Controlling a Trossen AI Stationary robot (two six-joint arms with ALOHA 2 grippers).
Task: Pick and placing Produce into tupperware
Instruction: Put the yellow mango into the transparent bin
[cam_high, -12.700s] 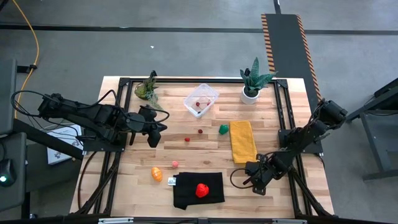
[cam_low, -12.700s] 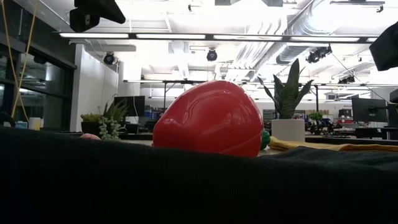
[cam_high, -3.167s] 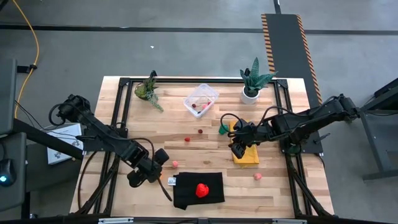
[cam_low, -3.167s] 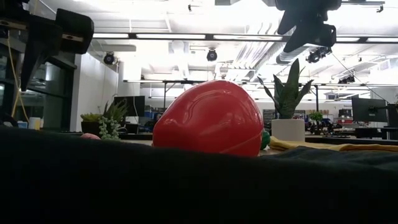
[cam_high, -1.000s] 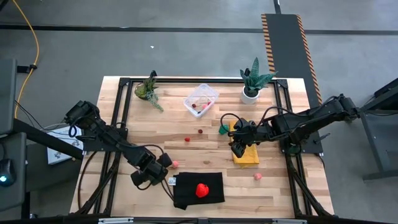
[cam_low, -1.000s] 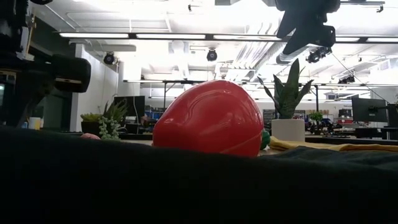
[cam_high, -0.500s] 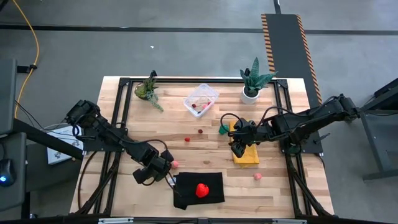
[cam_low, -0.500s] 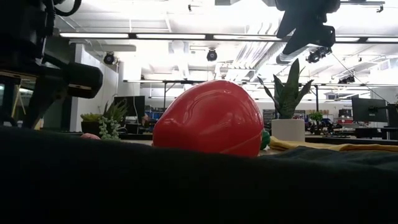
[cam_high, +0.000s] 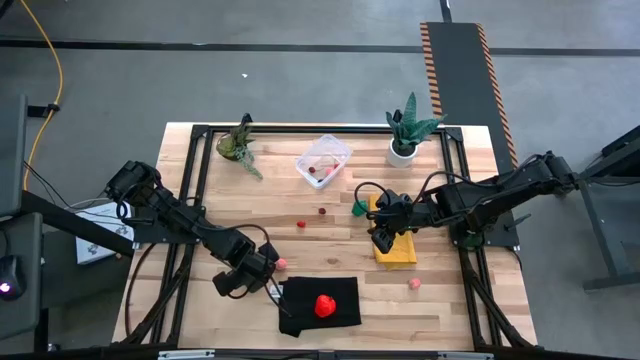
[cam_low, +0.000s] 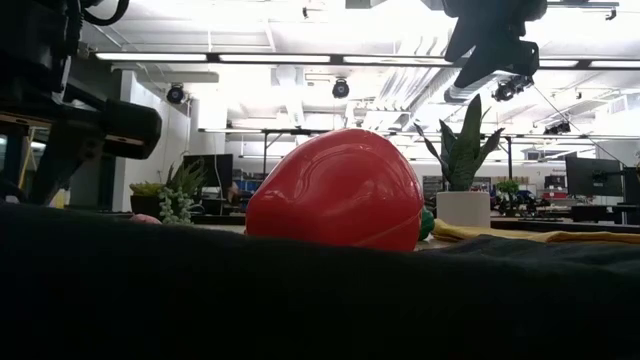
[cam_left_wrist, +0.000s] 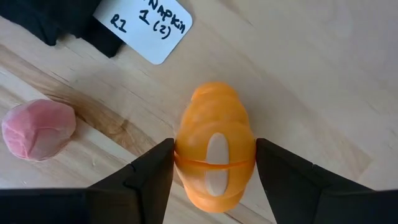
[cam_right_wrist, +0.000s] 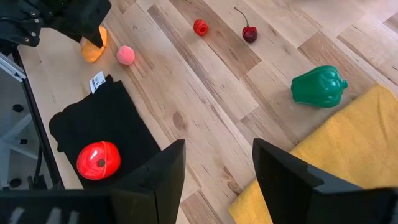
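My left gripper (cam_high: 252, 277) points down at the near left, next to the black cloth. In its wrist view the orange piece (cam_left_wrist: 214, 158) lies on the wood, filling the gap between the open fingers (cam_left_wrist: 152, 171). My right gripper (cam_right_wrist: 217, 186) hovers open and empty above the yellow cloth's left edge (cam_high: 383, 236). The clear tupperware (cam_high: 323, 160) stands at the far middle with red bits inside. A big red piece (cam_high: 324, 305) rests on the black cloth. Pink pieces (cam_high: 282, 263) (cam_high: 414, 284), a red berry (cam_high: 301, 224), a dark cherry (cam_high: 322, 211) and a green pepper (cam_high: 358, 207) lie loose. My left gripper comes from above, one finger (cam_left_wrist: 280, 171) close on each long side of the orange piece (cam_left_wrist: 186, 155), which lies flat on the table. Whether the fingers touch it, I cannot tell.
Two potted plants (cam_high: 238, 145) (cam_high: 405, 135) stand along the far edge. A yellow cloth (cam_high: 392, 228) lies right of centre and a black cloth (cam_high: 300, 320) near the front, with a white label (cam_left_wrist: 146, 25) at its left edge. Black frame rails run along both table sides.
My left gripper has swung toward the table's near edge, toward the black cloth's left edge, and now stands over the orange piece. My right arm has risen and moved sideways.
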